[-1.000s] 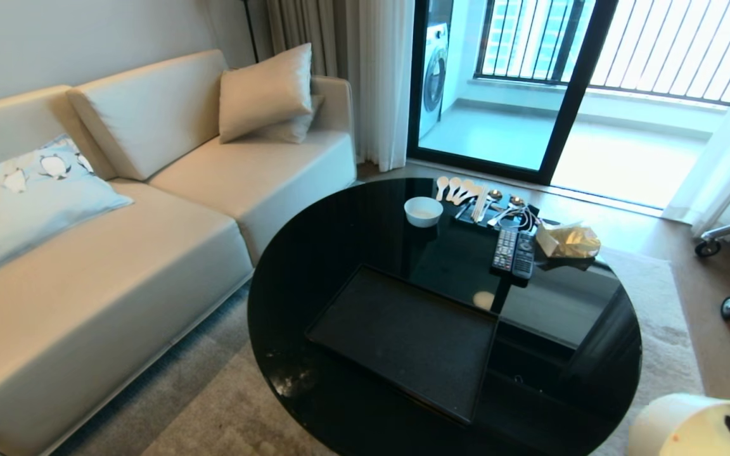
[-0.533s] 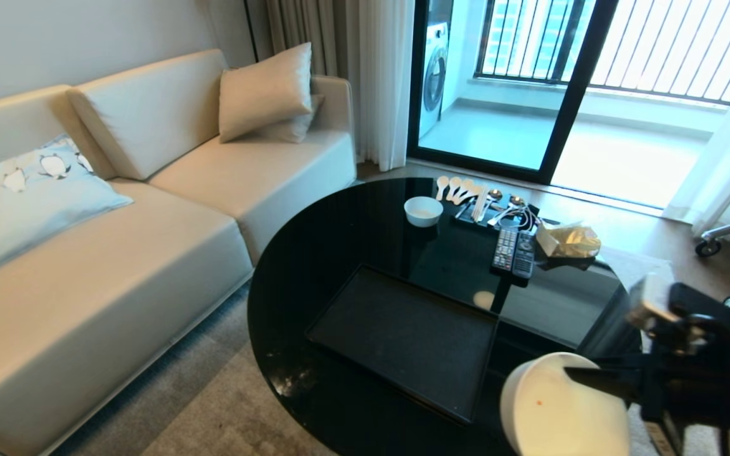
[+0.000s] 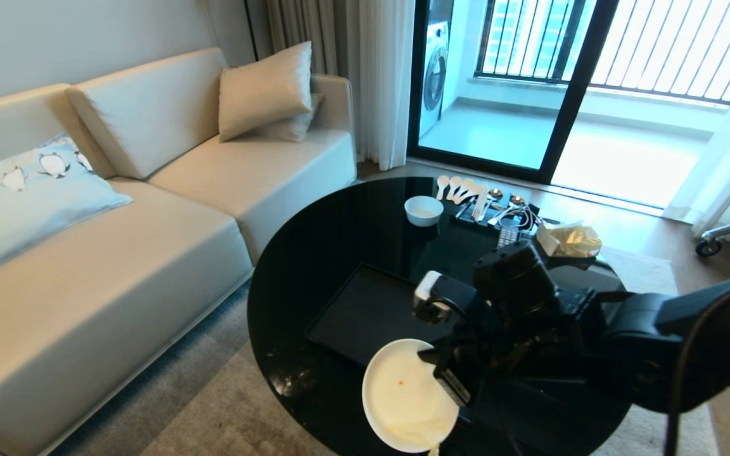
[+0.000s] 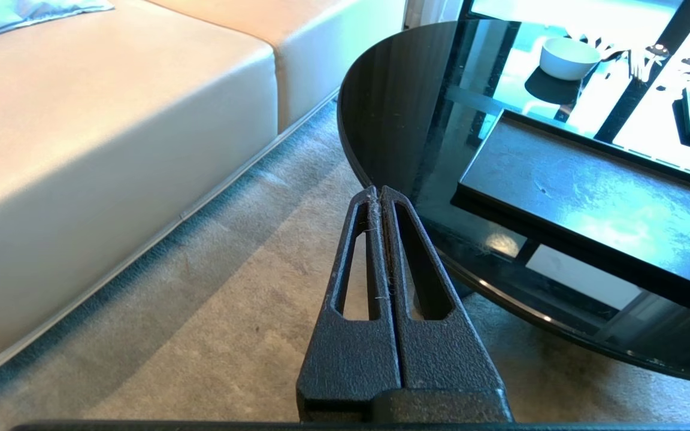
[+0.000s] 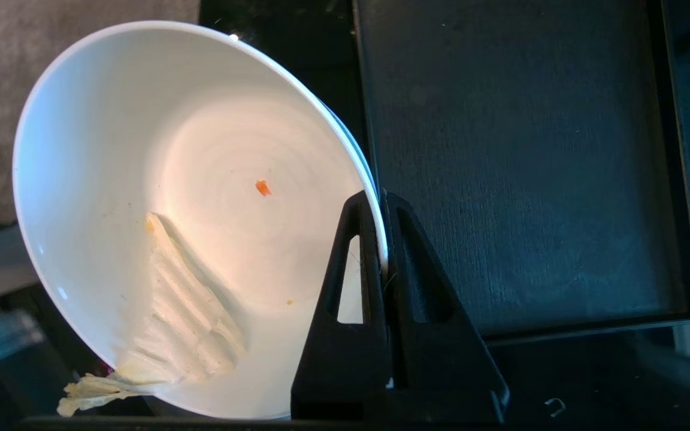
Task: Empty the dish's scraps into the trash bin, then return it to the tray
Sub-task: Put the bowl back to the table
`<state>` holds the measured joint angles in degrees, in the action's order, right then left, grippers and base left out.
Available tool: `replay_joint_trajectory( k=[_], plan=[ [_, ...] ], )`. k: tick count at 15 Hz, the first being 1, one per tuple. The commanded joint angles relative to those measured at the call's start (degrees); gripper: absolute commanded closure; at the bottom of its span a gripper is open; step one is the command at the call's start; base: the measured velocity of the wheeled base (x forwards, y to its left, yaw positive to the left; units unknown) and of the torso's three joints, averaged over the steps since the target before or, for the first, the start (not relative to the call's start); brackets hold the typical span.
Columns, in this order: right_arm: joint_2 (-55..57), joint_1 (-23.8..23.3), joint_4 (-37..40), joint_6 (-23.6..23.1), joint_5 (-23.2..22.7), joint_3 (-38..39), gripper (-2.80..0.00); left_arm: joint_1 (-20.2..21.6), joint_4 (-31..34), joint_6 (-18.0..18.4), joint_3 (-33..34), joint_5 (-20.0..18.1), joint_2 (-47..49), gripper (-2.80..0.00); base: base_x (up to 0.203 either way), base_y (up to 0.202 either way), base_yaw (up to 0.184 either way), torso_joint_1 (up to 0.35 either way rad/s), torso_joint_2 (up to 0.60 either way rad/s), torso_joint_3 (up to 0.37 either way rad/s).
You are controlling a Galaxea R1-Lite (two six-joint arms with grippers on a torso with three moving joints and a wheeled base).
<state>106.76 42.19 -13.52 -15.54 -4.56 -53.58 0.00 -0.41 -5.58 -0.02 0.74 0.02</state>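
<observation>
Right gripper is clamped on the rim of the white dish, fingers pinching the wall edge-on. In the head view the dish hangs tilted over the near edge of the round black glass table, mouth turned toward the camera, just beside the near corner of the black tray. It's not on the tray; whether it touches the tabletop I can't tell.

Dish contents: a flattened, crumpled white tissue stuck to the inner wall with its tail hanging past the rim, one small orange speck near the centre, and a few tiny yellowish flecks. Otherwise bare.

Tray: flat, matte, low raised rim, nothing on the visible part. The right arm covers its right half in the head view; the right wrist view shows the tray floor bare, right alongside the dish.

Room: carpet open between the table's near-left edge and the beige sofa. Far side of the table is crowded: small white bowl, spoons, remote, a crinkly gold-tinted bag.

Left gripper is held back above table height, pointing nearly level toward the table, fingers pressed together, holding nothing.
</observation>
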Motion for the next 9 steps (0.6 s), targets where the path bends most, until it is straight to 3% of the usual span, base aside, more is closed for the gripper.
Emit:
replay_joint_trajectory(
  k=[1,6,9],
  plan=[
    [9.81,2.15,0.47,9.59,4.26,-7.58,0.0,0.0,-0.02,-0.04,0.02,0.05,-0.02,0.0,0.0,0.0,0.0,0.0,0.0,0.0],
    [17.88,2.81,9.96,32.15,11.37,-23.99,0.0,0.0,-0.02,-0.04,0.02,0.05,-0.02,0.0,0.0,0.0,0.0,0.0,0.0,0.0],
    [20.26,0.54,15.39,40.02,17.31,-26.83,0.0,0.0,-0.02,-0.04,0.02,0.05,-0.02,0.0,0.0,0.0,0.0,0.0,0.0,0.0]
  ],
)
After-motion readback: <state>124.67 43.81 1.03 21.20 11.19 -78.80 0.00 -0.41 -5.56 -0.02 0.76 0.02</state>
